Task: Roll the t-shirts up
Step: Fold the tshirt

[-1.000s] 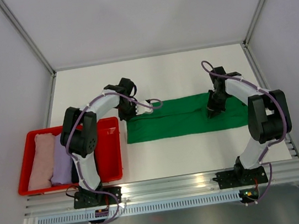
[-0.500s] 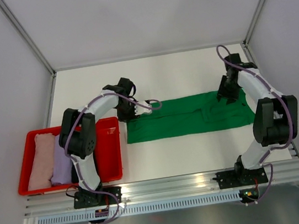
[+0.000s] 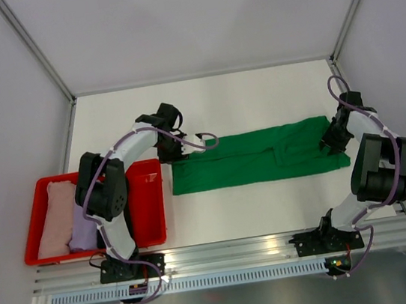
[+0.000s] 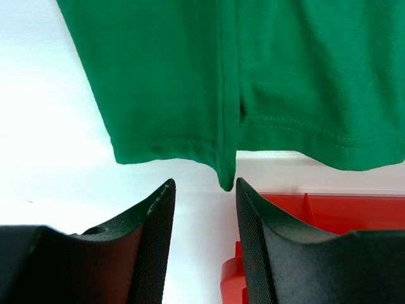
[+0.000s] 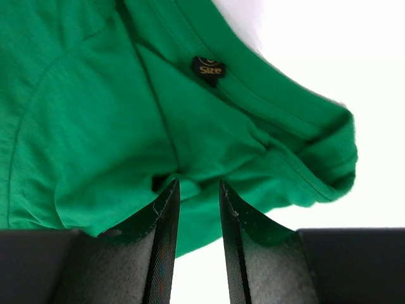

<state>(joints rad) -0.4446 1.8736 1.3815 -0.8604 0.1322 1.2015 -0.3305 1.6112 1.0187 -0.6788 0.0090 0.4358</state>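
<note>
1. Red plastic tray [image 3: 150, 205] sits at the left of the bench [image 3: 256, 99], holding a pale pink t-shirt [image 3: 53, 218] and a lavender t-shirt [image 3: 81, 229] side by side.
2. Left pincer [image 4: 204, 187] is spread and empty, its tips just short of the green hem, near the tray's edge.
3. Green t-shirt [image 3: 250, 164] lies flat on the bench, folded into a long strip.
4. Right pincer [image 5: 196, 187] is at the collar end, its fingers a narrow gap apart. I cannot tell whether they pinch cloth.

Overhead view, wrist close-ups, shared green t-shirt [image 3: 253, 158]
</note>
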